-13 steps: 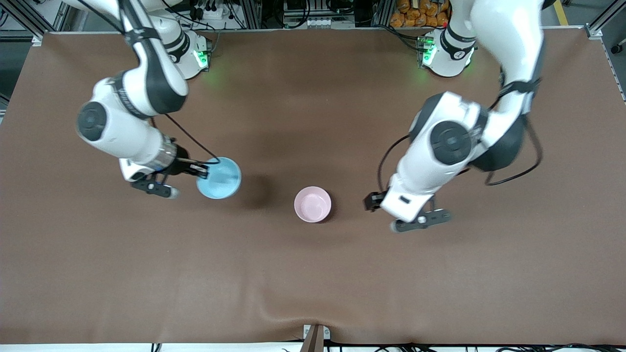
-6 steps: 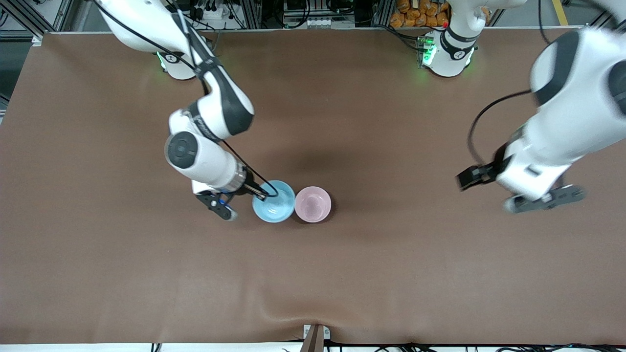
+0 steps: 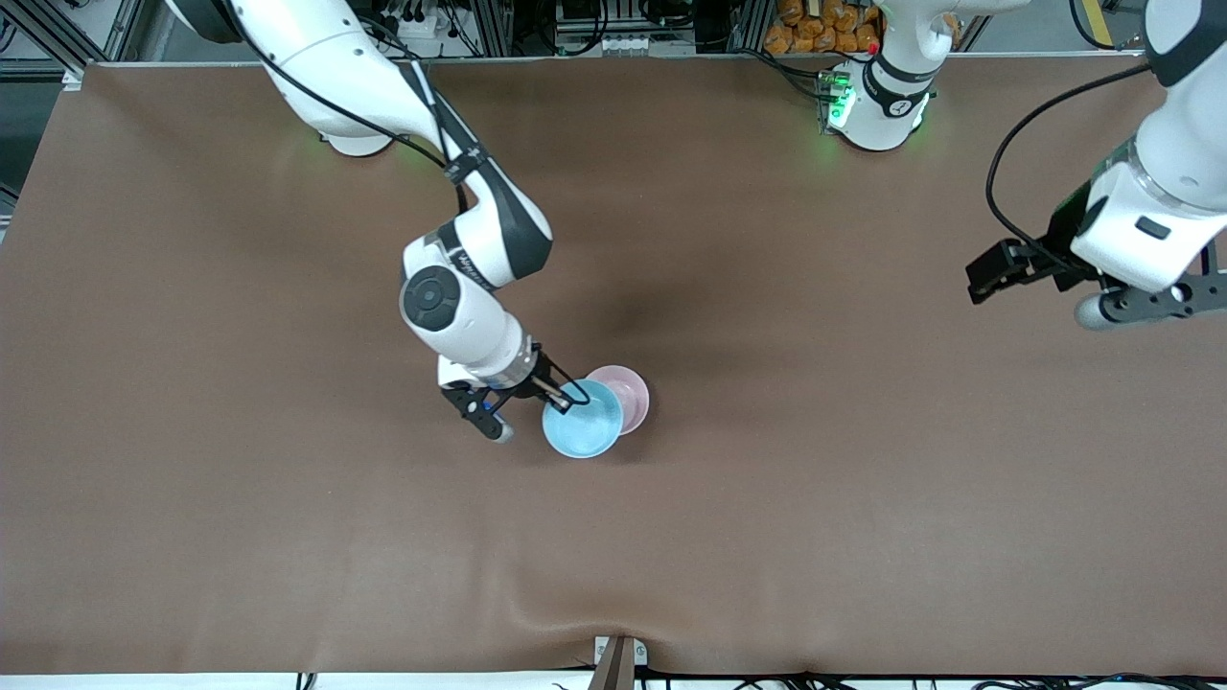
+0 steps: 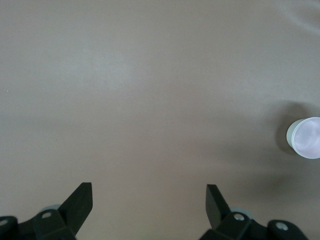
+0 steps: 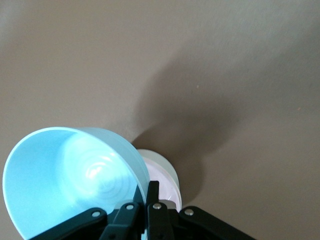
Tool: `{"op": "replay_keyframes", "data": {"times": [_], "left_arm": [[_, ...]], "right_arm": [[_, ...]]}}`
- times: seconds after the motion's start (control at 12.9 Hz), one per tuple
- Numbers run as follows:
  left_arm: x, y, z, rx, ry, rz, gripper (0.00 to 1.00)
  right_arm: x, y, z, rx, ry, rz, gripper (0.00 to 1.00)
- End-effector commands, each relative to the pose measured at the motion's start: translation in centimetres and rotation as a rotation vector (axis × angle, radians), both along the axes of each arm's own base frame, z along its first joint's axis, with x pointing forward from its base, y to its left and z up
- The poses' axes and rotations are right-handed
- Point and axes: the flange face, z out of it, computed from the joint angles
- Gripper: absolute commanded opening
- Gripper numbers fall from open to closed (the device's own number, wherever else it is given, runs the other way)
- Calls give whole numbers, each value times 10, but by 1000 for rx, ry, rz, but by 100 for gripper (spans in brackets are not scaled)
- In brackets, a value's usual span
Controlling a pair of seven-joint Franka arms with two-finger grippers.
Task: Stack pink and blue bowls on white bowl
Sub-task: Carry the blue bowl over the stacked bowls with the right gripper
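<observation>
Blue bowl (image 3: 582, 431), likely light and slick (rim-pinched by right hand (image 3: 559, 395)), over pink bowl (image 3: 629, 391); left hand (image 4: 149, 205) wide, waiting.

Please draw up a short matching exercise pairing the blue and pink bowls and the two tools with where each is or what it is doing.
Column one:
1. smooth sky-blue round bowl
2. smooth pale pink round bowl
3. right tool
4. left tool

Column two:
a. open over bare table
b. resting in the white bowl, partly covered
c. held in the air
d. clamped on a rim

Pairs: 1-c, 2-b, 3-d, 4-a
</observation>
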Motion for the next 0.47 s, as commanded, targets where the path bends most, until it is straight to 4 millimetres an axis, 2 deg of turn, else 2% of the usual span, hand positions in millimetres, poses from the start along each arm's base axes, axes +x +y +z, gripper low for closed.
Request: {"op": "replay_keyframes", "data": {"times": [0.0,0.23,0.39], "left_arm": [[-20,8,-14,24,-25,-21,100],[-30,18,-19,30,-30,-20,100],[-29,21,-17,28,-35,-16,100]], "right_arm": [[-12,20,-3,9,12,-16,0],[-26,26,-18,-7,32,-8,0],[-30,28,-23,-3,18,-10,0]]}}
